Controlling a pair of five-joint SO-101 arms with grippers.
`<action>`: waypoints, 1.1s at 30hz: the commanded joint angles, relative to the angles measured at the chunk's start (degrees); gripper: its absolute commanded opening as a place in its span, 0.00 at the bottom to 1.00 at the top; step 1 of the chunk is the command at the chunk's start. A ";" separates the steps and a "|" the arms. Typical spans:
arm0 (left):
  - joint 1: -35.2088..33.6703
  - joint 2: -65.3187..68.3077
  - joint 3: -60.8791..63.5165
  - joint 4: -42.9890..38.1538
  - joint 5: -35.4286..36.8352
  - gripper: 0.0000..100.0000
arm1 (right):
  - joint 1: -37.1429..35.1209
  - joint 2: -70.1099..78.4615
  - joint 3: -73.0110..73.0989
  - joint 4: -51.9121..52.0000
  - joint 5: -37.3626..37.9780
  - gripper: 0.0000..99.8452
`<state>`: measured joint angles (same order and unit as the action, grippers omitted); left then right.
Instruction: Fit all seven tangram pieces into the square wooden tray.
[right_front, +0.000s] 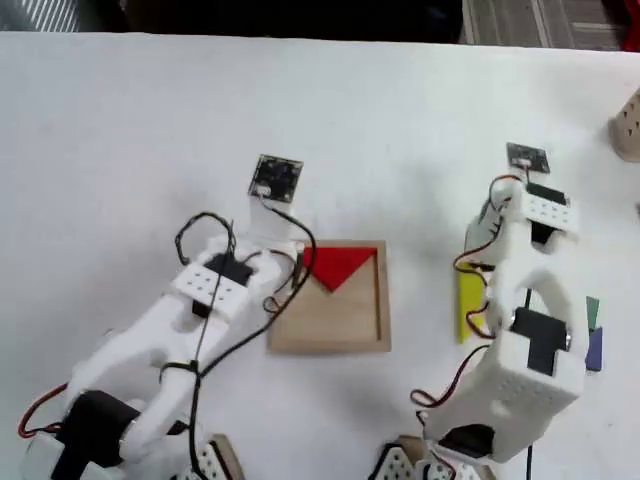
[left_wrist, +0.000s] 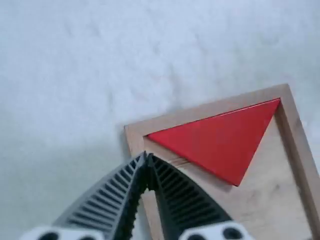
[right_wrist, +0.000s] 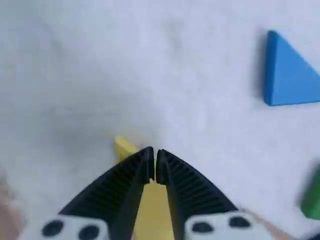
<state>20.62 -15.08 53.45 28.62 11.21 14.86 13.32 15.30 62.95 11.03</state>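
- The tray (right_front: 330, 322) is seen lying flat on the table (right_front: 150, 120) between the two arms, within reach of both
- The red triangle (left_wrist: 220, 140) is seated inside the tray, its long edge flush against one inner wall and its ends tucked into two corners; it is judged to be placed so that the rest of the floor is left as one open area for the other pieces
- The left gripper (left_wrist: 146, 162) is held over the tray's rim just beside one end of the red triangle, its jaws pressed together with nothing between them; closed tips like these are judged suited to nudging a piece rather than lifting it
- The right gripper (right_wrist: 154, 159) is held low over the yellow piece (right_wrist: 150, 212), which lies on the table well apart from the tray; its jaws are drawn nearly together and nothing is seen clamped between them
- The blue triangle (right_wrist: 287, 72) and a green piece (right_wrist: 312, 202) are seen loose on the table near the right gripper, apart from each other
- With one piece seen seated, the task is judged to be at an early stage, and the yellow piece is taken as the likeliest next to be fetched
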 joint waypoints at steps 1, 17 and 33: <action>-0.48 -2.33 -0.70 -1.14 0.44 0.02 | -1.54 -7.87 1.41 0.84 -0.62 0.02; -0.48 -2.33 -0.70 -1.14 0.44 0.02 | 2.42 -28.79 21.45 2.07 -0.62 0.16; -2.42 -2.15 0.88 -6.24 0.44 0.02 | 3.21 -31.43 27.96 -1.54 -1.76 0.16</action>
<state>18.33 -15.08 53.54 26.15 11.38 15.91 -15.87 43.16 64.88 9.27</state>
